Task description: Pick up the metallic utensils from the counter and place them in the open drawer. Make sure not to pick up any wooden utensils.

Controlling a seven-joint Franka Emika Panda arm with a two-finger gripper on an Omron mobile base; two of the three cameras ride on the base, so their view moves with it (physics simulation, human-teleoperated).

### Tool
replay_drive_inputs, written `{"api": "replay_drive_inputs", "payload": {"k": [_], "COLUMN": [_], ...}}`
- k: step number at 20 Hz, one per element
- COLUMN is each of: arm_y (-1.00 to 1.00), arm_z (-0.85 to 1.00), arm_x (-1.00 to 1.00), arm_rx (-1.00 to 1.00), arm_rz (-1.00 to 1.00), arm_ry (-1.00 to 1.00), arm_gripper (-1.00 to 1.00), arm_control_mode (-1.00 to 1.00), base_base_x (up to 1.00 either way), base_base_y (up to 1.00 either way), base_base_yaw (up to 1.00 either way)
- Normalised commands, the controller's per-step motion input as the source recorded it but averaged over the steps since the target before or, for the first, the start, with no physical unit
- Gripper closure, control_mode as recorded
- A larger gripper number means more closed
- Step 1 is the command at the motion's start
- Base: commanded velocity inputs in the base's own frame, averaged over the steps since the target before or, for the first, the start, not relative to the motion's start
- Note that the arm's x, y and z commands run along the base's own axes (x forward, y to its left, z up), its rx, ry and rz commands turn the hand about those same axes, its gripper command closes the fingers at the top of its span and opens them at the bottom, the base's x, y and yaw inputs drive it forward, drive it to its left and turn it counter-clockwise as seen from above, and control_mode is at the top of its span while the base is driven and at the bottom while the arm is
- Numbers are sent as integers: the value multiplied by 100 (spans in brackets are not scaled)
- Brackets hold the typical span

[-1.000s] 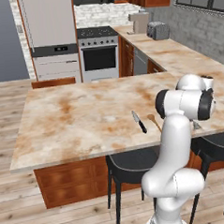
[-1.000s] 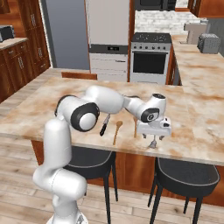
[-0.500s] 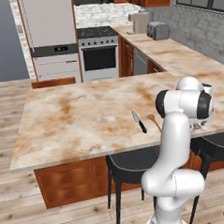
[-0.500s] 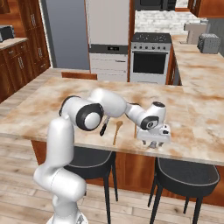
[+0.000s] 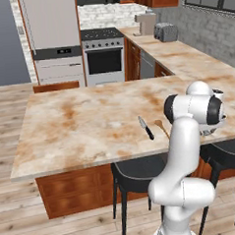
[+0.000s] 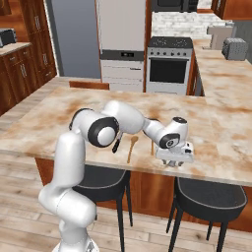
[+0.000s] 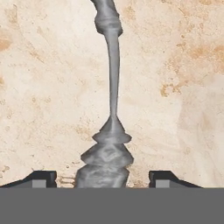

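In the hand view a thin grey metal utensil (image 7: 113, 87) lies on the counter (image 7: 48, 87), its ridged end between my fingertips (image 7: 43, 177). My gripper (image 7: 106, 177) is open, with one finger on each side of the utensil and a gap to both. From the right base the gripper (image 6: 173, 162) hangs low at the counter's (image 6: 221, 123) front edge. The black-handled knife (image 5: 146, 128) and the tan wooden spoon (image 5: 162, 128) lie side by side left of it. Both show from the right too, the knife (image 6: 117, 144) and the spoon (image 6: 131, 148). The drawer is out of view.
Two dark stools (image 6: 209, 194) stand under the counter's front edge below my hand. A stove (image 5: 104, 54) and a fridge (image 5: 52, 30) stand at the far wall. A toaster (image 5: 166, 32) sits on the side counter to the right.
My hand has come down toward the counter over the grey utensil. The knife and the wooden spoon have not moved.
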Motion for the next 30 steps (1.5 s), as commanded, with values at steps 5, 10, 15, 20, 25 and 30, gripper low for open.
{"api": "replay_drive_inputs", "payload": {"k": [5, 10, 15, 20, 25, 30], "arm_y": [0, 0, 0, 0, 3, 24], "arm_z": [-24, -23, -15, 0, 89, 100], "arm_x": [0, 0, 0, 0, -30, -68], "arm_rx": [3, 2, 1, 0, 0, 0], "arm_rz": [-1, -1, -1, 0, 0, 0], "arm_ry": [0, 0, 0, 0, 0, -8], "arm_gripper": [-100, 100, 100, 100, 100, 100], "arm_control_mode": [-100, -100, -100, -100, -100, -100], "base_base_x": [0, 0, 0, 0, 0, 0], "base_base_y": [0, 0, 0, 0, 0, 0], "base_base_yaw": [0, 0, 0, 0, 0, 0]}}
